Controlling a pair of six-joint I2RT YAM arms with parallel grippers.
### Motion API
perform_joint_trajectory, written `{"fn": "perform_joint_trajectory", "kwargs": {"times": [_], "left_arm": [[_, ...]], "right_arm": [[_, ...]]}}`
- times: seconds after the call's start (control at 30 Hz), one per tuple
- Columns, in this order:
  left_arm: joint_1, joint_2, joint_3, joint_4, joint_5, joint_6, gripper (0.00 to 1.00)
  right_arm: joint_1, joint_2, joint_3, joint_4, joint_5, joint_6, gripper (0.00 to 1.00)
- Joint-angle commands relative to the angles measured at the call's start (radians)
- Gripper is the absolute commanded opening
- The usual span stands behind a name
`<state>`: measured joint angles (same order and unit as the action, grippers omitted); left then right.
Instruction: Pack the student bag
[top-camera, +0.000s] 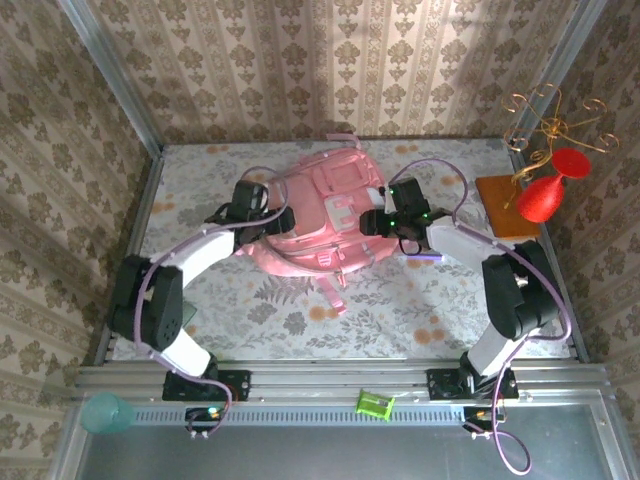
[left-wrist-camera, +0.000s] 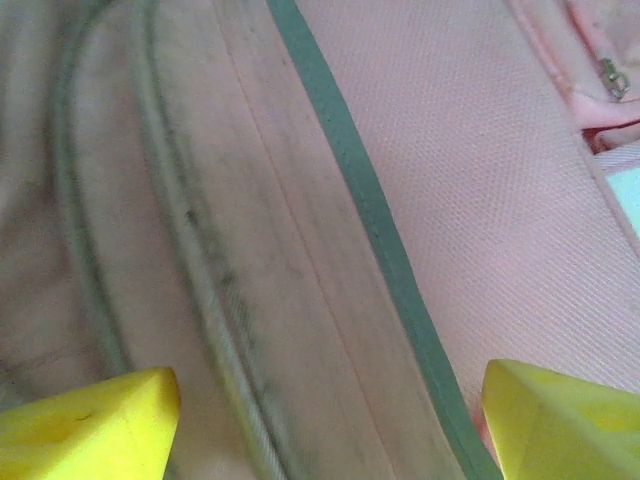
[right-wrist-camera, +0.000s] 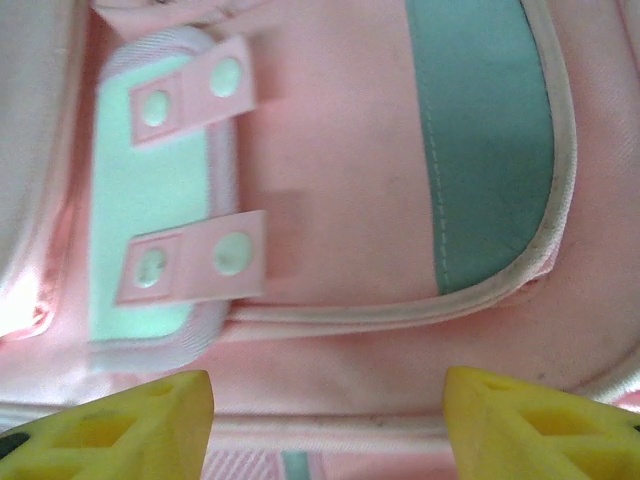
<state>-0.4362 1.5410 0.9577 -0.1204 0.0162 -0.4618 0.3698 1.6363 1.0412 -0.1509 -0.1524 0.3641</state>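
The student bag (top-camera: 318, 215), a big pink backpack with pale zip lines, lies in the middle of the flowered table. My left gripper (top-camera: 283, 221) is at the bag's left side. In the left wrist view its yellow fingertips (left-wrist-camera: 95, 425) stand wide apart, and the left gripper (left-wrist-camera: 330, 430) is open close over pink fabric and a green piping line (left-wrist-camera: 370, 210). My right gripper (top-camera: 372, 222) is at the bag's right side. It (right-wrist-camera: 328, 425) is open just above a front pocket with a mint panel (right-wrist-camera: 150, 200) and two pink snap tabs (right-wrist-camera: 195, 258).
At the back right, a red vase (top-camera: 545, 195) stands on a wooden board (top-camera: 505, 205) beside a gold wire stand (top-camera: 555, 125). A small green object (top-camera: 375, 404) lies on the near rail. A teal cup (top-camera: 105, 412) sits at the near left corner. Patterned walls enclose the table.
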Motion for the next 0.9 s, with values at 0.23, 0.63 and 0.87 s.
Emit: {"fn": "perform_joint_trajectory", "kwargs": {"times": [0.23,0.63,0.87], "left_arm": [[-0.447,-0.126,-0.111,0.019,-0.232,-0.231,0.64],[-0.509,0.135,0.037,0.101,-0.142,-0.224,0.41],[-0.483,0.183,0.047,0.110,-0.144,-0.263,0.35]], "right_arm": [[0.037,-0.030,-0.015,0.021,-0.055,-0.029,0.59],[-0.037,0.127,0.024,0.086,-0.182,0.029,0.52],[-0.037,0.142,0.024,0.074,-0.173,0.027,0.51]]}}
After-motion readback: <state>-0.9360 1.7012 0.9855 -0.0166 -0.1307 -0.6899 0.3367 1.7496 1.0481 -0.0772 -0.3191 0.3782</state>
